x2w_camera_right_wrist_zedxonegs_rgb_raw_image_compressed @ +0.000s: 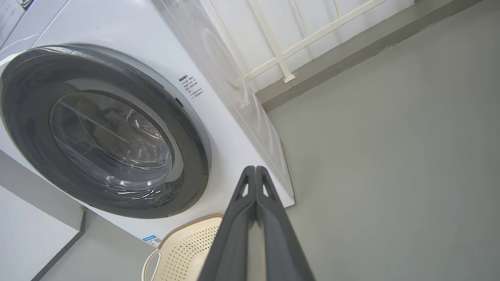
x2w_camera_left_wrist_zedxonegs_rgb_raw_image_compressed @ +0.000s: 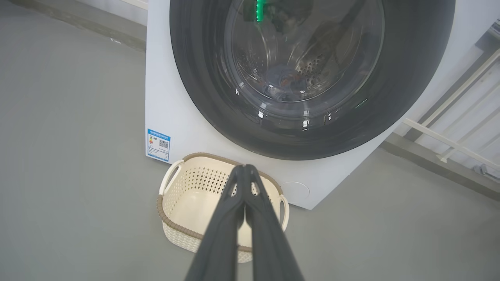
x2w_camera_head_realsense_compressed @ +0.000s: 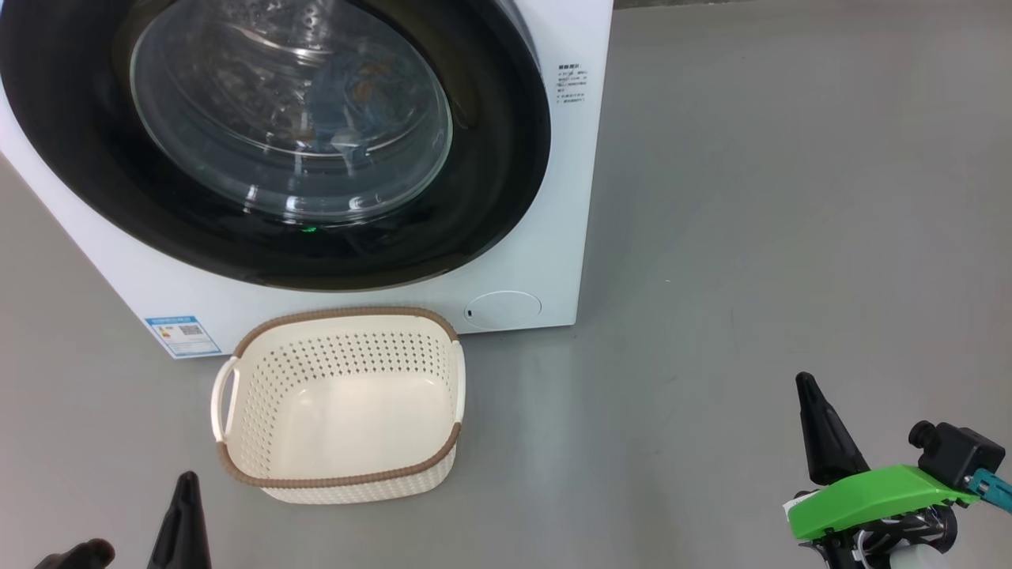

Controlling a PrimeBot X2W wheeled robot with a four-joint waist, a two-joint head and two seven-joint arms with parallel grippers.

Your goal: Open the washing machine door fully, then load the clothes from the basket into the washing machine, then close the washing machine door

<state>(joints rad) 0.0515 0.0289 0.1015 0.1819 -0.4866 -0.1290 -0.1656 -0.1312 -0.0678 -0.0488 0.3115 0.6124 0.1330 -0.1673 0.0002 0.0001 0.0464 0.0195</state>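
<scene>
While the washing machine [x2w_camera_head_realsense_compressed: 553, 237] is standing on a smooth grey floor [x2w_camera_head_realsense_compressed: 791, 197], the washing machine door [x2w_camera_head_realsense_compressed: 490, 158] is sitting closed, and the clothes [x2w_camera_head_realsense_compressed: 356, 103] are lying in the drum behind its glass. Just in front of the washing machine, the basket [x2w_camera_head_realsense_compressed: 340, 480] is resting empty on the floor. A white railing [x2w_camera_right_wrist_zedxonegs_rgb_raw_image_compressed: 273, 50] is running along the wall beside the washing machine. The left arm's jaws and the right arm's jaws are hanging before it, left fingers [x2w_camera_left_wrist_zedxonegs_rgb_raw_image_compressed: 224, 226] and right fingers [x2w_camera_right_wrist_zedxonegs_rgb_raw_image_compressed: 234, 234] pressing fully together, gripping nothing.
</scene>
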